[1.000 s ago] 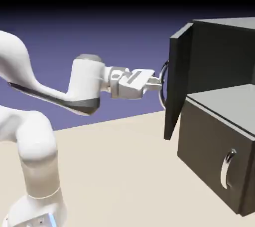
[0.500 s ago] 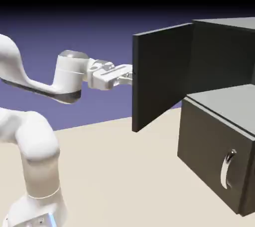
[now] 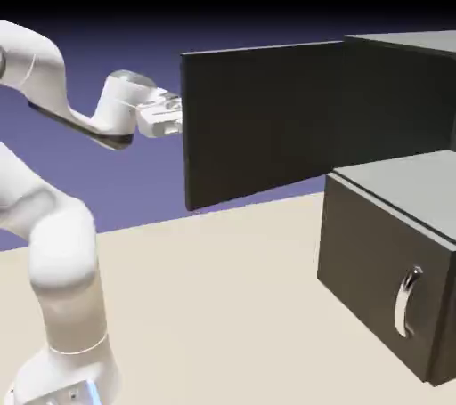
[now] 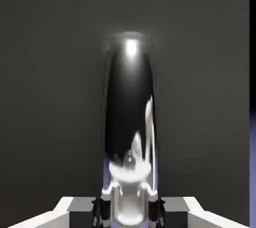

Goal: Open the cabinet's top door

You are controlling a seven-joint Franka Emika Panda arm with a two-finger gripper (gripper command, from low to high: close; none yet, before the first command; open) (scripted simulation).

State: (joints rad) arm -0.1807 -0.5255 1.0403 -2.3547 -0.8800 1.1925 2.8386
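The gripper is clenched on the handle of the top door: in the hand view the curved, mirror-bright bar rises from between the two dark fingers at the bottom edge and fills the middle of the picture, with a highlight at its upper end. Behind the bar, the flat charcoal face of the top door takes up nearly everything else; only a thin strip of blue-violet backdrop shows along the right edge.

In the exterior view the gripper meets the far side of the top door near its free left edge, so the fingertips and the handle are hidden there by the panel itself. The white arm rises from the lower left, bends over at the upper left and reaches right to the door.

The top door stands swung wide out from the cabinet, hinged at its right side, its broad dark surface turned toward the camera and stretching left over the table. Below and to the right, the lower panel is shut, its own curved silver handle upright on its front, well apart from the gripper. Nothing lies on the pale table between the arm's base and the cabinet.
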